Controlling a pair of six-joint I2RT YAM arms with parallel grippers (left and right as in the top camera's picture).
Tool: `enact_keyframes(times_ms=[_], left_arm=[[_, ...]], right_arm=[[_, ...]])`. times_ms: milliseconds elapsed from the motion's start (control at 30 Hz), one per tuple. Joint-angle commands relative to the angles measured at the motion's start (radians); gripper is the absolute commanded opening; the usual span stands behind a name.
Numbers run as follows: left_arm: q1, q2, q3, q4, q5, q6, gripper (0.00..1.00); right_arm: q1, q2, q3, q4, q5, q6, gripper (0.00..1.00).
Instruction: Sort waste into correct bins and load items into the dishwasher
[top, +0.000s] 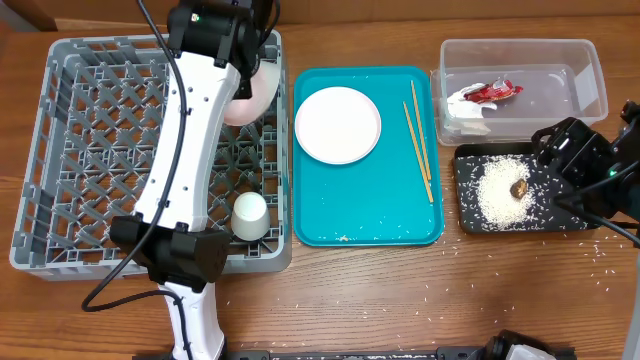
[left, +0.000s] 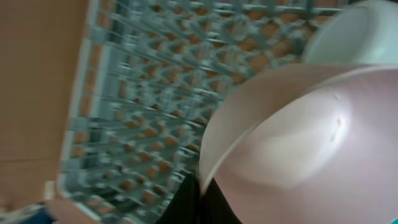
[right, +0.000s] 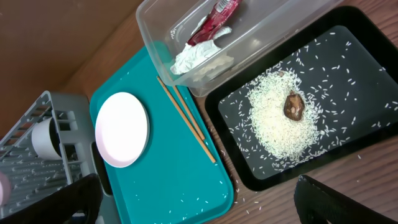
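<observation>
Left gripper (top: 240, 60) is over the dish rack's (top: 90, 150) far right corner. Overhead hides the grip; the left wrist view shows a tilted white bowl (left: 298, 143), its rim pinched between the dark fingers (left: 186, 202).

Right gripper (right: 196, 193) looks like a dark mass from overhead. Its own wrist view shows it spread and empty above the black tray (right: 367, 74), which holds rice (right: 280, 118) and a brown lump (right: 293, 104).

Glossy bowl (left: 298, 143), grey plastic rack (left: 143, 93)
</observation>
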Motion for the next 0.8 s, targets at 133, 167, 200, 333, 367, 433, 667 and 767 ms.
enact_keyframes(times_ms=[133,167,200,333,367,433,667,767], left_arm=[[-0.015,0.01,-0.138,-0.002,-0.236,0.011,0.04],[-0.018,0.01,-0.17,-0.002,-0.24,0.001,0.04],[-0.02,0.01,-0.197,-0.002,-0.24,-0.003,0.04],[-0.04,0.01,-0.312,-0.002,-0.288,-0.063,0.03],[-0.049,0.01,-0.335,-0.002,-0.298,-0.081,0.04],[-0.072,0.01,-0.371,-0.002,-0.316,-0.126,0.04],[-0.129,0.01,-0.462,-0.002,-0.459,-0.235,0.04],[-0.132,0.01,-0.477,-0.002,-0.482,-0.268,0.04]], right_arm=[[-0.004,0.003,0.012,0.003,-0.003,0.001,1.0],[-0.004,0.003,0.012,0.003,-0.003,0.001,1.0],[-0.004,0.003,0.012,0.003,-0.003,0.001,1.0],[-0.004,0.003,0.012,0.002,-0.003,0.001,1.0],[-0.004,0.003,0.012,0.003,-0.003,0.001,1.0],[-0.004,0.003,0.012,0.003,-0.003,0.001,1.0],[-0.004,0.003,0.012,0.003,-0.003,0.001,1.0],[-0.004,0.003,0.012,0.003,-0.003,0.001,1.0]])
